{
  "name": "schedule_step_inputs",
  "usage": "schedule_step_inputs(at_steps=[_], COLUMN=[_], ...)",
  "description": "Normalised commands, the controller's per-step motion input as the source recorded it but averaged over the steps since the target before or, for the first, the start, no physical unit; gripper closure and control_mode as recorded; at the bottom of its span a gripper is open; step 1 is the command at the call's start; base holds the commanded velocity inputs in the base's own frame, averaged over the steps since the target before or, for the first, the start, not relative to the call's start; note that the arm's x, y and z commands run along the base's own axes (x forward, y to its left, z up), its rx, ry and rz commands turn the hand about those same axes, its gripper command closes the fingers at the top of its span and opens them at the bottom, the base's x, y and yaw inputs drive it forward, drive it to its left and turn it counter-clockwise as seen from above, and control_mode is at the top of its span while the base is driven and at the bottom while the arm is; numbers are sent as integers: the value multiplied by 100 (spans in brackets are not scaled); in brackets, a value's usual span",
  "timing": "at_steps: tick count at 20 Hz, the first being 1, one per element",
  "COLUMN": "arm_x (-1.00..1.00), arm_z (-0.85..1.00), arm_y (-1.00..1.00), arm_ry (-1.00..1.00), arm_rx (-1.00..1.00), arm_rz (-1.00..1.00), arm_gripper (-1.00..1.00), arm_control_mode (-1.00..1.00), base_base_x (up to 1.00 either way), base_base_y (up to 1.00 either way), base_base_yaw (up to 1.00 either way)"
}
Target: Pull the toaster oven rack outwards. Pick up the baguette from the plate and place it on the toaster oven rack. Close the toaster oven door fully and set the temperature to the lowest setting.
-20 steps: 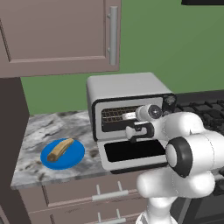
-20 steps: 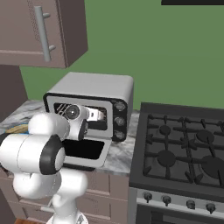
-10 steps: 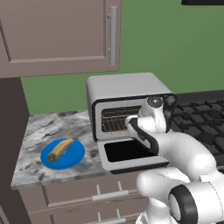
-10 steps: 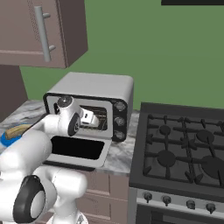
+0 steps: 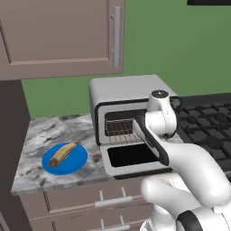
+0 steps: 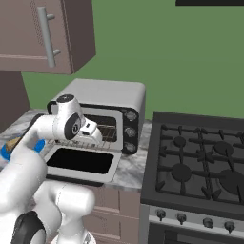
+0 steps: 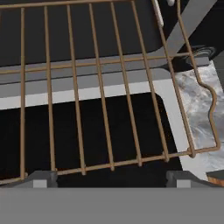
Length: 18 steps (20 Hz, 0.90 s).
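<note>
On plate (image 5: 77, 159): baguette (image 5: 62, 154) lying diagonal.

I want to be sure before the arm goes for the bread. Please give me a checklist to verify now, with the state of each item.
1. Toaster oven door folded down open: ok.
2. Toaster oven rack pulled out over the door: ok.
3. Gripper open, holding nothing: ok.
4. Baguette lying on the blue plate: ok.
5. Rack surface free for the baguette: ok.
6. Temperature knob at lowest setting: cannot tell.
</note>
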Motion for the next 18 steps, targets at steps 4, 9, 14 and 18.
schedule_step_inputs(at_steps=[4,9,14,18], arm_x=[-53,-27,0,0], arm_z=[79,47,2,1], arm_y=[4,73,100,100], arm_ry=[0,-1,2,4], arm_rx=[6,1,0,0], arm_rz=[0,0,-15,-29], arm_gripper=[-100,-100,-100,-100], arm_control_mode=[-100,-100,-100,-100], base_base_x=[0,0,0,0], base_base_y=[0,0,0,0], base_base_yaw=[0,0,0,0])
